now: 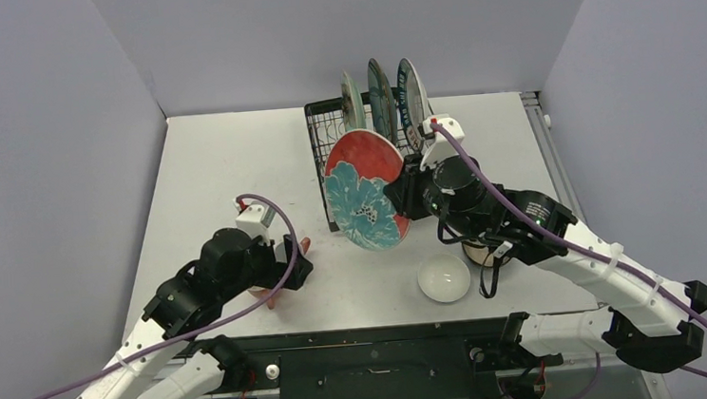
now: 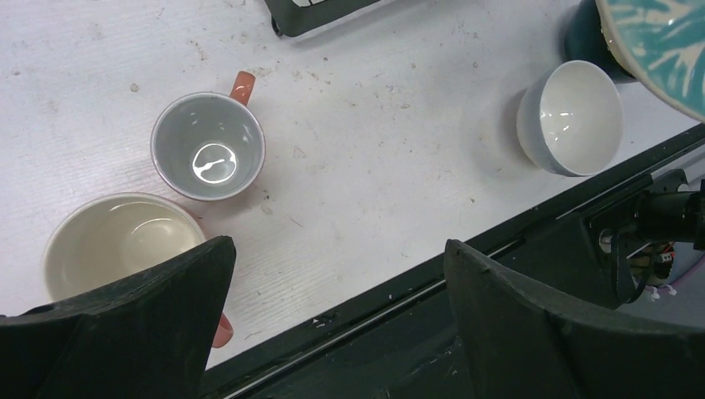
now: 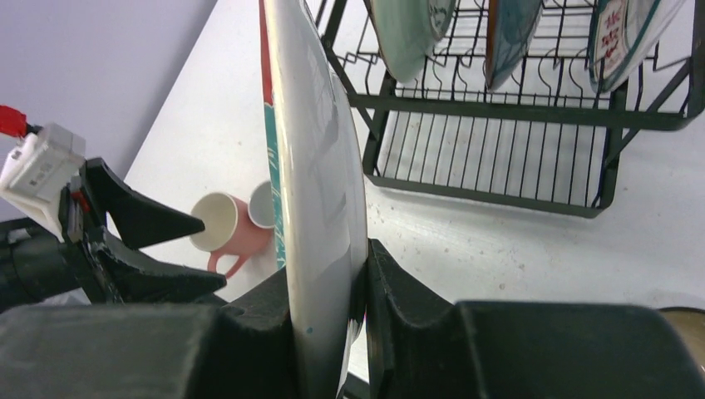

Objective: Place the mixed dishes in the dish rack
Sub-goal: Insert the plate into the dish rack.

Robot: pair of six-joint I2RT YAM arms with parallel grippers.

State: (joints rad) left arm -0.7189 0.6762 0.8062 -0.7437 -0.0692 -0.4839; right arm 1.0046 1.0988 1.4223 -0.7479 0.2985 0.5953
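Fingers of the right gripper [image 3: 328,287] clench the red flowered plate [image 3: 320,166] by its rim, just before the dish rack [image 3: 532,112]. The plate looks stiff, glazed, probably slippery and breakable. The left gripper [image 2: 337,262] stands spread and empty.

Flower plate [image 1: 365,191]: red above, teal flower with white veins and a dark-dotted centre; back white.
Rack [image 3: 490,106]: black wire.
Green plate [image 1: 351,100]: pale.
Teal plate [image 1: 380,93]: plain.
Lettered plate [image 1: 412,95]: white, green rim.
Mugs [image 2: 208,145]: pink outside, pale grey or cream inside.
Bowl [image 2: 574,116]: white.
Desk [image 1: 233,171]: white, speckled.
Cables [image 1: 522,215]: purple.
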